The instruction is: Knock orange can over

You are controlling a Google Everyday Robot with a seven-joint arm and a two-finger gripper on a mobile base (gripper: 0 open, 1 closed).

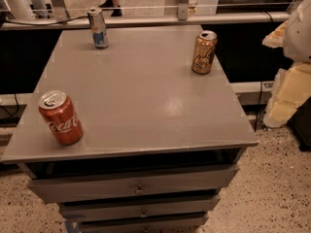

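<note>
The orange can (204, 52) stands upright near the right edge of the grey table top (141, 91), towards the back. It is golden-orange with dark script and a silver top. My gripper (287, 92) shows as pale cream and white parts at the right edge of the view, off the table. It is to the right of the orange can, a little lower in the picture, and well apart from it. Nothing is in it that I can see.
A red Coca-Cola can (60, 118) stands upright at the front left of the table. A slim silver-and-blue can (98, 28) stands at the back left. The table has drawers (136, 188) below its front edge. A rail and people's legs are behind it.
</note>
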